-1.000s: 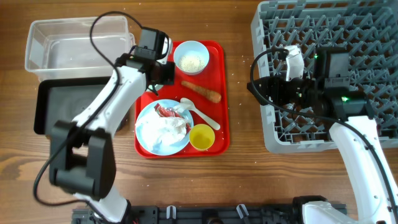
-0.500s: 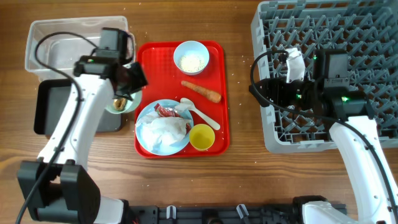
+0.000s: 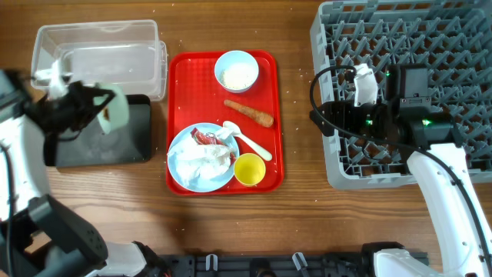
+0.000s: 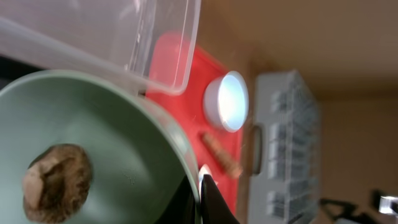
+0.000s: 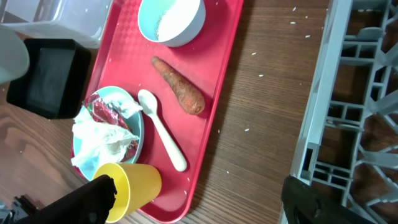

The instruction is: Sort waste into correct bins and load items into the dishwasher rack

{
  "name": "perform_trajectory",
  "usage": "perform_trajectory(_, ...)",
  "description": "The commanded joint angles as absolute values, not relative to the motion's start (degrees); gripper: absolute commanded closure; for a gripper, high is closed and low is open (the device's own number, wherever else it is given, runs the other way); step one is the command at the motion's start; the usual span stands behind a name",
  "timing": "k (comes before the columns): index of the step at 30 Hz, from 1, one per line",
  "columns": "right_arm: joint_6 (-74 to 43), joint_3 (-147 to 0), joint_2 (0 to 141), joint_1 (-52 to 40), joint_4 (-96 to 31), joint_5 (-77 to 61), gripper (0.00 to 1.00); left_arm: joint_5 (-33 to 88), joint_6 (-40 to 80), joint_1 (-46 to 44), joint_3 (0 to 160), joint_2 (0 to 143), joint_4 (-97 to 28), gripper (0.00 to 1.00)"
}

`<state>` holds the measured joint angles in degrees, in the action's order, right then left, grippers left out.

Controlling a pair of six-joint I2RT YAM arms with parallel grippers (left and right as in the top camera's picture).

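Note:
My left gripper (image 3: 101, 109) is shut on the rim of the mint-green bowl (image 3: 118, 112), which it holds tipped on edge over the black tray (image 3: 131, 142). In the left wrist view the fingers (image 4: 208, 199) pinch that rim, and a brown food lump (image 4: 56, 184) lies inside the bowl (image 4: 112, 143). My right gripper (image 3: 326, 117) hangs open at the rack's (image 3: 430, 46) left edge, with nothing between its fingers (image 5: 93, 198). On the red tray (image 3: 270, 92) sit a light-blue bowl (image 3: 236, 71) of rice, a carrot (image 3: 248, 112), a white spoon (image 3: 247, 141), a yellow cup (image 3: 249, 169) and a pale-blue plate (image 3: 181, 175) carrying tissue (image 3: 201, 159) and a red wrapper (image 3: 203, 137).
The clear tub (image 3: 100, 54) stands just behind the black tray. Loose rice grains (image 5: 247, 130) dot the wood between the red tray and the rack.
My left arm has swung left from the red tray, carrying the mint-green bowl to a spot over the black tray and tipping it on edge. The right arm has not moved.

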<state>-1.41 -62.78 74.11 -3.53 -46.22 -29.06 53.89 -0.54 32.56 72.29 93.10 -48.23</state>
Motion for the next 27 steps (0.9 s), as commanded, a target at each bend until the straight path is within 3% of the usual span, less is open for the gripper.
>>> perform_trajectory(1,-1.48,-64.16,74.70,-3.31,-46.46,-27.81,0.11,75.33,-4.10,42.11,64.58,93.38,-41.95,0.96)
perform_trajectory(7,-1.58,-64.16,74.70,-3.31,-47.40,-26.76,0.12,90.04,-4.12,49.69,58.37,101.73,-34.46,0.96)
perform_trajectory(14,-1.65,-64.16,74.70,-3.31,-47.44,-26.76,0.12,90.32,-3.64,49.47,58.39,103.18,-34.02,0.96)
perform_trajectory(19,-1.69,-64.16,74.70,-3.31,-46.83,-26.79,0.11,89.14,-3.86,44.42,59.88,98.00,-34.00,0.96)
perform_trajectory(23,-1.69,-64.16,74.70,-3.31,-46.94,-26.79,0.11,71.48,0.43,31.64,63.31,86.83,-33.98,0.96)
perform_trajectory(27,-1.65,-64.16,74.70,-3.31,-47.13,-26.76,0.11,38.30,0.89,7.92,63.68,78.35,-32.12,0.96)
